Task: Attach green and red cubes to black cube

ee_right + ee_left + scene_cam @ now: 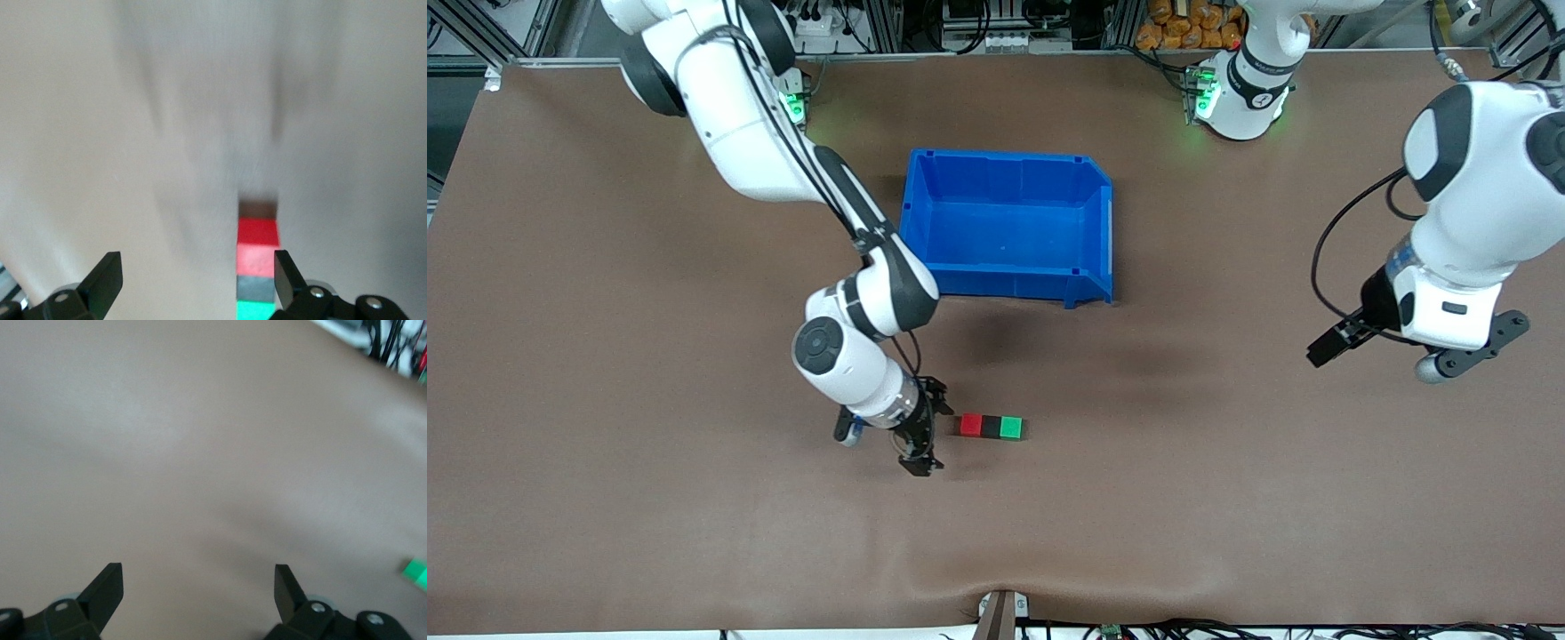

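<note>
Nearest the front camera, the right gripper (921,427) hung low over the counter (1227,498) just beside the red cube (970,426), its fingers (107,277) spread wide and holding nothing. The red cube, black cube (991,427) and green cube (1010,428) lay touching in one row, black in the middle. Farther off stood the blue bin (1094,240). The left gripper (199,590) moved over bare counter at its own end, fingers wide, empty.
</note>
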Robot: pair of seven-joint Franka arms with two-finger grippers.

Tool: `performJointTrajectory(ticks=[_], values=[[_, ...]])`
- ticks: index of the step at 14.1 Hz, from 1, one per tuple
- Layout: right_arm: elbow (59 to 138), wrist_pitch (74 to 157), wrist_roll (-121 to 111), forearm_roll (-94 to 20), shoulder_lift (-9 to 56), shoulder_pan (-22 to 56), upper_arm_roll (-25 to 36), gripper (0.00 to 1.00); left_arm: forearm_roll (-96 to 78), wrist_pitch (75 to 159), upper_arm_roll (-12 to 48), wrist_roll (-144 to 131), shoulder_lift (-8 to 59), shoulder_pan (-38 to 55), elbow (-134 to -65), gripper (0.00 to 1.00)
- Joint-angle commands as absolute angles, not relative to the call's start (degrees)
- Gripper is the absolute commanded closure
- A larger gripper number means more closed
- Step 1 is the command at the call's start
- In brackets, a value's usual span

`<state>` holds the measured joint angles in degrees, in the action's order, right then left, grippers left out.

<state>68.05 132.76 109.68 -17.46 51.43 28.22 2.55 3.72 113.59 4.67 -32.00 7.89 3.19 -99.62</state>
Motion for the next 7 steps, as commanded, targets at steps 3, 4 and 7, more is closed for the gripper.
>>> performJointTrajectory(ticks=[3, 4, 7], values=[[69.5, 111.6, 93.5, -13.1, 43.0, 23.6, 3.7, 0.00, 2.9, 102.6, 5.2, -13.9, 6.2, 2.3, -96.7, 0.00], [69.3, 108.4, 87.9, -11.0, 40.5, 23.3, 5.0, 0.00, 2.9, 99.4, 5.1, -11.6, 6.2, 2.0, -95.2, 0.00], [69.3, 101.6, 71.9, -6.9, 33.6, 17.9, 4.6, 0.00, 3.1, 92.3, 5.2, -5.6, 5.6, 1.9, -92.7, 0.00]])
